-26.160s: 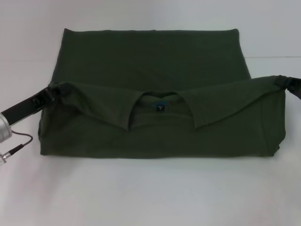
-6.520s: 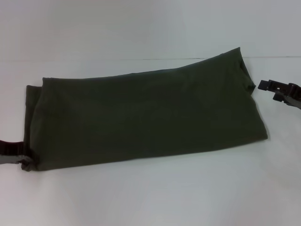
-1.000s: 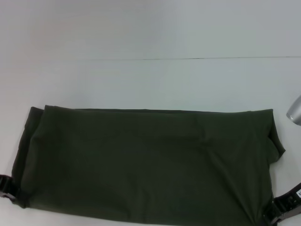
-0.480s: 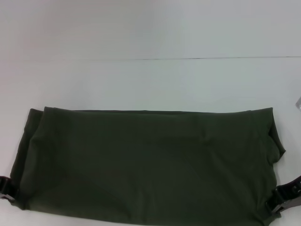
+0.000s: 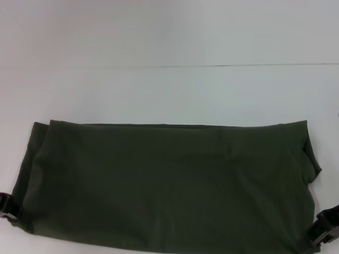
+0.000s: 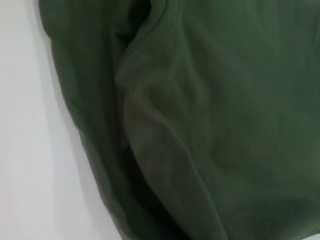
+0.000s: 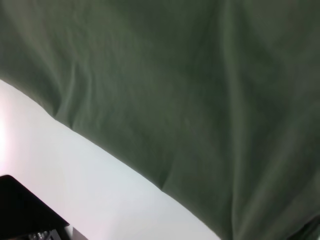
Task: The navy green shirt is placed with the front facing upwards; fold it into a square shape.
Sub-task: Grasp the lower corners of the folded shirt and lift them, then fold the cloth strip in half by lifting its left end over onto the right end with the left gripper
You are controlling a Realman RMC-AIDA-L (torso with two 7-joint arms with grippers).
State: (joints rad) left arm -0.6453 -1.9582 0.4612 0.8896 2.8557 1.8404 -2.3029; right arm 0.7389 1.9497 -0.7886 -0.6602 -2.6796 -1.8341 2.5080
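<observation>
Lying now as a long band near the table's (image 5: 169, 90) front edge: the navy green shirt (image 5: 169, 185), plain back upward. Left gripper (image 5: 6, 207) at its left front corner, right gripper (image 5: 326, 233) drawn slightly off the right one; open or closed, cannot tell. Probably released; fold across into a square not yet done.

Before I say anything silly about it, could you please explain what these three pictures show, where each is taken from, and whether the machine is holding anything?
This is a two-armed robot folding clothes. The wide picture comes from a camera on its head, looking down at a white table. On it lies the navy green shirt, folded into a long band with its plain side up. The other two pictures come from cameras on the wrists, so close that they show mostly green cloth and a strip of table. The left gripper sits at the shirt's near left corner, the right gripper at its near right corner. Whether either one is pinching the cloth cannot be made out.
</observation>
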